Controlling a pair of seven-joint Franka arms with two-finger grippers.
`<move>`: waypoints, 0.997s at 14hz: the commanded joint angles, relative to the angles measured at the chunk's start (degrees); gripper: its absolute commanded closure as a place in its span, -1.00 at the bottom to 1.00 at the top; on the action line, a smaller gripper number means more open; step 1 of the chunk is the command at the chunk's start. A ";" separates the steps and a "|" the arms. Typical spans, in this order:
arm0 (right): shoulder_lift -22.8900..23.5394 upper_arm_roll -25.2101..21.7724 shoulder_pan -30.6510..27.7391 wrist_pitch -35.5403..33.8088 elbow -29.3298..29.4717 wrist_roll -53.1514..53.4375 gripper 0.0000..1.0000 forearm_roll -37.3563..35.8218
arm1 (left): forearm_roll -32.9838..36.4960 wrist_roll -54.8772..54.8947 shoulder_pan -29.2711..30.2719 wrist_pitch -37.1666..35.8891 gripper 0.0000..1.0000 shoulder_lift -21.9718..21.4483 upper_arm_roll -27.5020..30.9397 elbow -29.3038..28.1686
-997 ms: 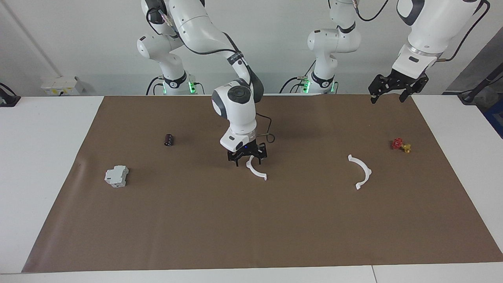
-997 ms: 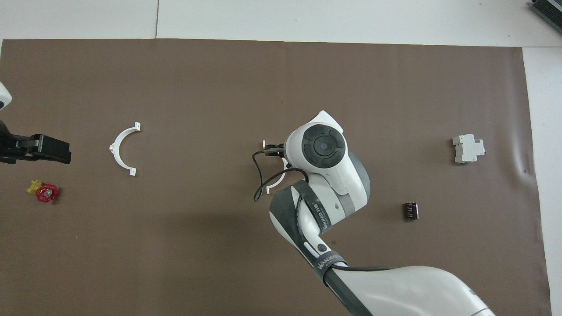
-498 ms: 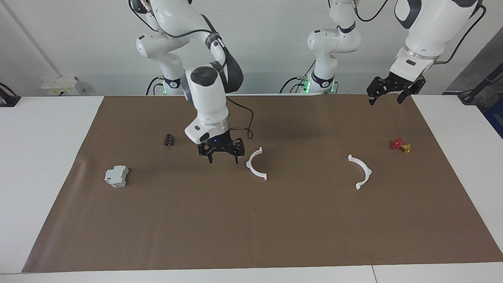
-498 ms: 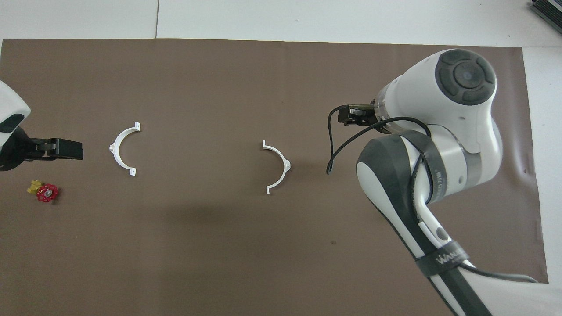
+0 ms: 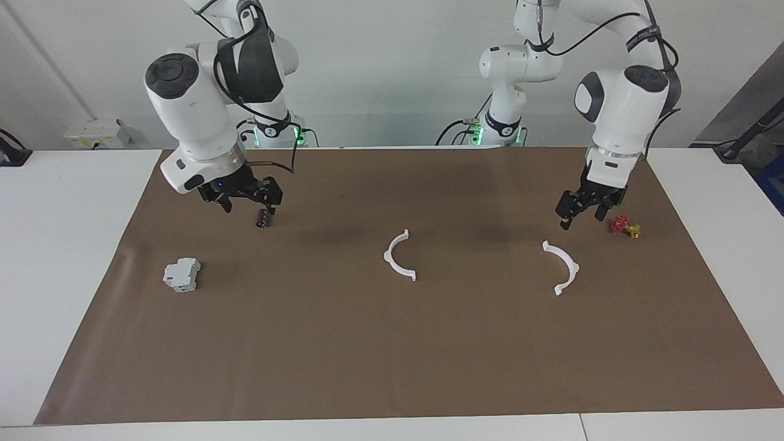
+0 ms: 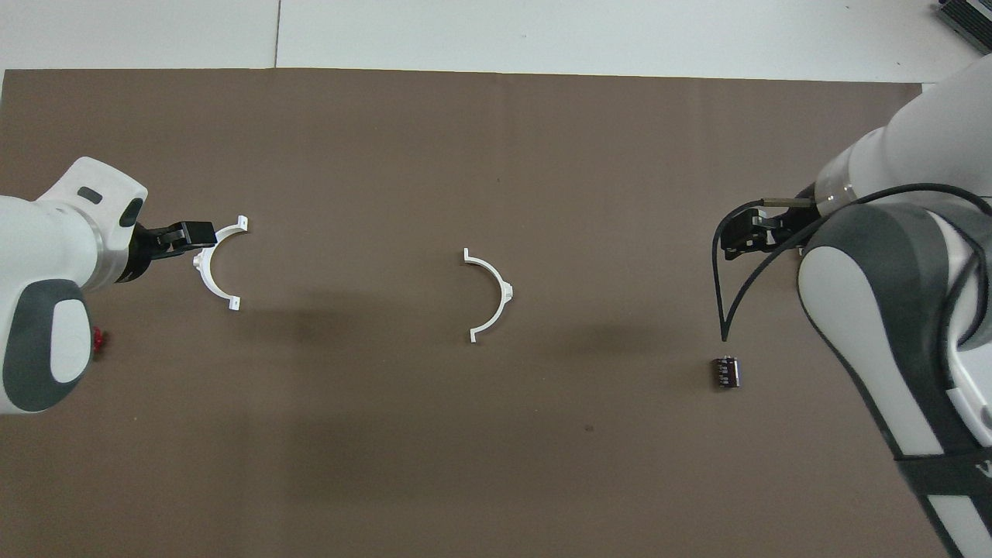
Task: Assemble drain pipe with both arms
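Note:
The drain pipe lies on the brown mat as two separate white half rings. One half ring [image 5: 388, 256] [image 6: 505, 291] is in the middle of the mat. The other half ring [image 5: 572, 264] [image 6: 205, 271] lies toward the left arm's end. My left gripper [image 5: 582, 220] [image 6: 198, 235] is open and empty. It hangs well above the mat, just short of that half ring and not touching it. My right gripper [image 5: 249, 210] [image 6: 736, 240] is open and empty, raised over the mat by a small black cylinder [image 5: 263, 218] [image 6: 726, 372].
A red-and-yellow valve [image 5: 625, 226] sits beside the left gripper; in the overhead view only a red edge of the valve [image 6: 98, 339] shows. A grey-white boxy block [image 5: 182, 274] stands toward the right arm's end, hidden by the right arm in the overhead view.
My right gripper has left the middle half ring, risen and swung toward its own end of the table. My left gripper has come down toward the other half ring.

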 commanded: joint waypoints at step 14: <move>-5.99 0.89 -13.66 6.23 -5.27 -21.94 -1.00 -7.10 | -0.80 -1.49 2.92 18.09 -1.00 8.63 0.28 -9.64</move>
